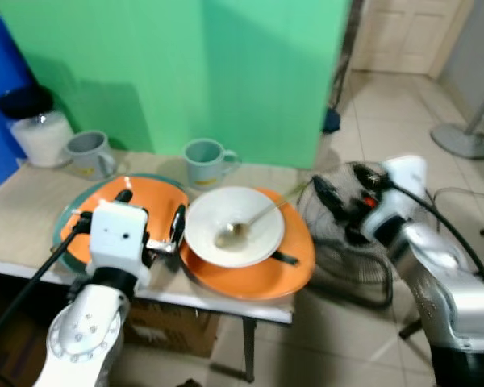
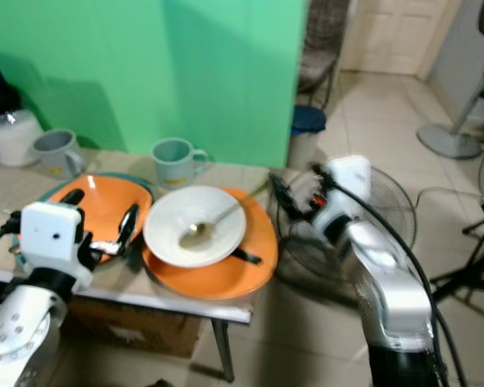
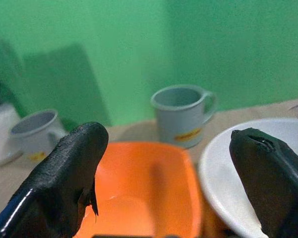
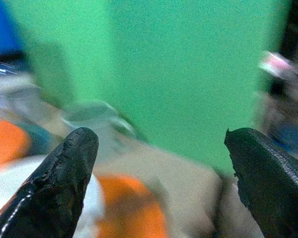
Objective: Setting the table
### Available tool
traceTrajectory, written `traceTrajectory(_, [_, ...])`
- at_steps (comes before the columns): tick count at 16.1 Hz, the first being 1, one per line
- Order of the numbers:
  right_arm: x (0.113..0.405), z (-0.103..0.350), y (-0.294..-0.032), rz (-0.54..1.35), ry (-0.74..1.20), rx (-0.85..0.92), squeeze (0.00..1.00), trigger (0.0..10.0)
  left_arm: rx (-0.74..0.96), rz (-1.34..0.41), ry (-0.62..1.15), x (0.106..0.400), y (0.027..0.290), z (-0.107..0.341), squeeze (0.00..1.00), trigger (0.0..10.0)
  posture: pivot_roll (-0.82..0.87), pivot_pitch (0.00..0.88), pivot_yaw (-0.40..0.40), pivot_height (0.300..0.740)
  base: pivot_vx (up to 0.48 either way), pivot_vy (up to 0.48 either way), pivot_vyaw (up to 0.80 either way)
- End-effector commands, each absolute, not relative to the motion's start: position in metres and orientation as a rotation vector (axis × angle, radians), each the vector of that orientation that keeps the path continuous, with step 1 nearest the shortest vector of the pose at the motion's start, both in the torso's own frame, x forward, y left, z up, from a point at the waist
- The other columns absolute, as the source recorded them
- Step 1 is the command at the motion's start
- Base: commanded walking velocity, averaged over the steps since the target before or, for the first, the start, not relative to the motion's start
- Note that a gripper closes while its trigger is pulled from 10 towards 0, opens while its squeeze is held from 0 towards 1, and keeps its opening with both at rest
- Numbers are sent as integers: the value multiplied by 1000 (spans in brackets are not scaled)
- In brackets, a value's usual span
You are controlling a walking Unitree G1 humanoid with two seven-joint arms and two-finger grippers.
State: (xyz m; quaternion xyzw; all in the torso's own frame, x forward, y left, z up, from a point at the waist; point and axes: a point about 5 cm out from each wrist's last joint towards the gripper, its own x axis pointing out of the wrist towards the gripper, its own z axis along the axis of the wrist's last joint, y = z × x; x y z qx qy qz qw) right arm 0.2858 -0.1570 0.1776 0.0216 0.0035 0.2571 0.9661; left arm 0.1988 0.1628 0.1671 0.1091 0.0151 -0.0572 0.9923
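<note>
Beige table (image 1: 16, 226) stands against a green screen (image 1: 226, 72) on a tiled floor (image 1: 347, 339). Right wrist view is blurred. Left gripper (image 1: 152, 218) hovers over the left orange plate (image 1: 157, 201), fingers wide apart, empty. Right gripper (image 1: 343, 189) hangs off the table's right edge, spread, empty. White bowl (image 1: 258, 242) with spoon (image 1: 234, 234) sits on the right plate (image 1: 294, 266).

Sitting on the surface (image 1: 16, 226), counted around the white bowl (image 1: 235, 226): two orange plates (image 1: 125, 214) (image 1: 278, 270), two grey mugs (image 1: 90, 152) (image 1: 206, 161), one spoon (image 1: 246, 226), one jar (image 1: 39, 125).
</note>
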Motion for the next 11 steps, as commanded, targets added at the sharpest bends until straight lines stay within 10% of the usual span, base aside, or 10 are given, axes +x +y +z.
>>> traceTrajectory(1, [286,183,-162,558,-21,16,0,10000,211,-147,26,198,160,170,0,10000,-51,0,4,740,0,0,0])
traceTrajectory(11, [314,208,-100,1270,49,-590,0,10000,312,-538,155,189,163,171,0,10000,-62,0,26,740,0,0,0])
